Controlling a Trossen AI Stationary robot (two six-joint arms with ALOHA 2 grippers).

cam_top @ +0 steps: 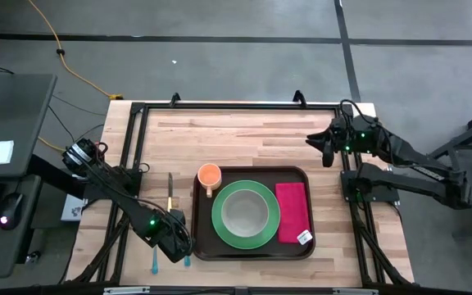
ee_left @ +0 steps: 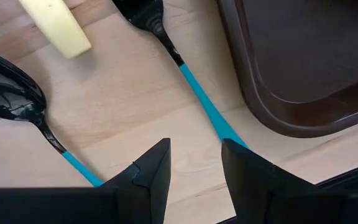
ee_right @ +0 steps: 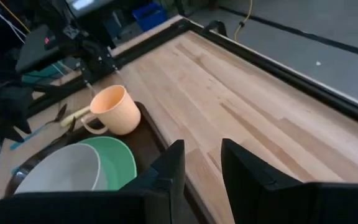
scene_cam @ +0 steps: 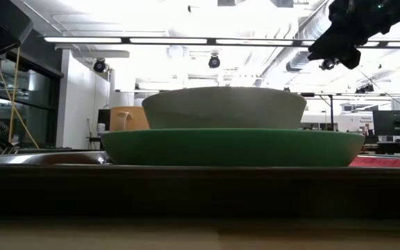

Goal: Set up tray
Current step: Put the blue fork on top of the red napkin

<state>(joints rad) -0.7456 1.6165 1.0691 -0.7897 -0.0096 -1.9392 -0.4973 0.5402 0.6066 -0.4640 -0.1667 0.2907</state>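
Observation:
The dark-brown tray lies at the table's near middle. On it a grey bowl sits in a green plate, an orange cup stands at the far left corner, and a red-pink napkin lies on the right. Left of the tray lie a yellow-handled knife, a black spoon and another black utensil with a teal handle. My left gripper hangs open over the teal handles, pointing down; that handle's end passes under one finger. My right gripper is open and raised at the far right.
A small white tag lies on the napkin's near end. A black frame runs around the tabletop. Bare wood stretches across the table's far half. A desk with a keyboard and mouse stands beyond the left edge.

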